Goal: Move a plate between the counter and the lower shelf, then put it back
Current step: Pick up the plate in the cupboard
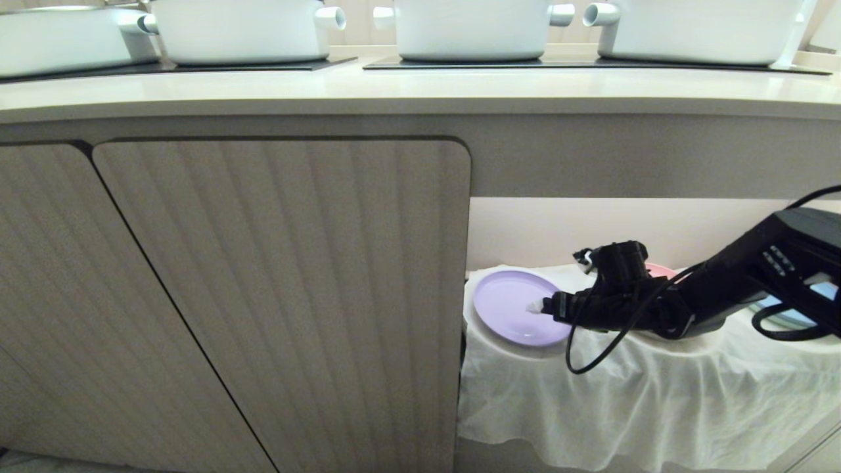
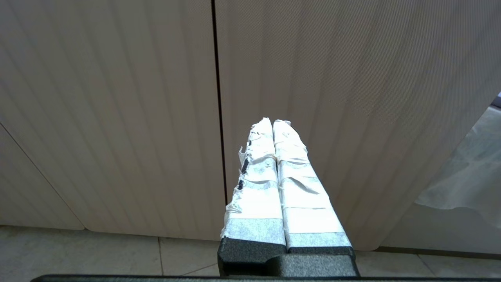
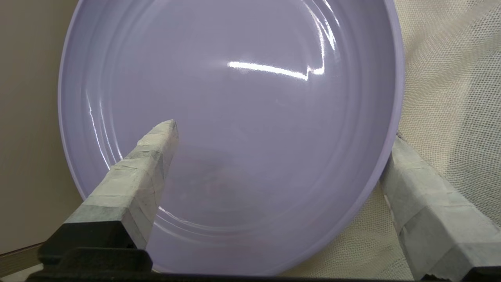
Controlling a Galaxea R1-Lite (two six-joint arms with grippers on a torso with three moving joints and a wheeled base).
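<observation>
**Gripper astride the lilac rim, not yet closed**

While my right gripper (image 3: 274, 156) reaches into the niche with its fingers spread wide and holding nothing, one taped finger (image 3: 145, 168) hangs over the inside of the plate (image 1: 509, 307) and the other sits outside its rim, against the white cloth (image 1: 631, 401). That plate lies on the lower shelf (image 1: 539, 230), at its left end beside the cabinet door (image 1: 282, 295); the worktop (image 1: 420, 89) above carries only white pots (image 1: 473, 26).

To do this well, I judge I should slide a little further so the rim sits deep between the fingers, then close squarely — a shallow pinch on smooth plastic could slip. The outer finger must go under the rim without snagging cloth (it is loose and wrinkled).

My left gripper (image 2: 274, 156) is parked facing the cabinet doors, its fingers pressed together and empty.

Hard to make out: whether either finger touches the plate already. My arm covers most of the pink plate (image 1: 660, 269) and the blue plate (image 1: 798, 315) — only slivers show.
</observation>
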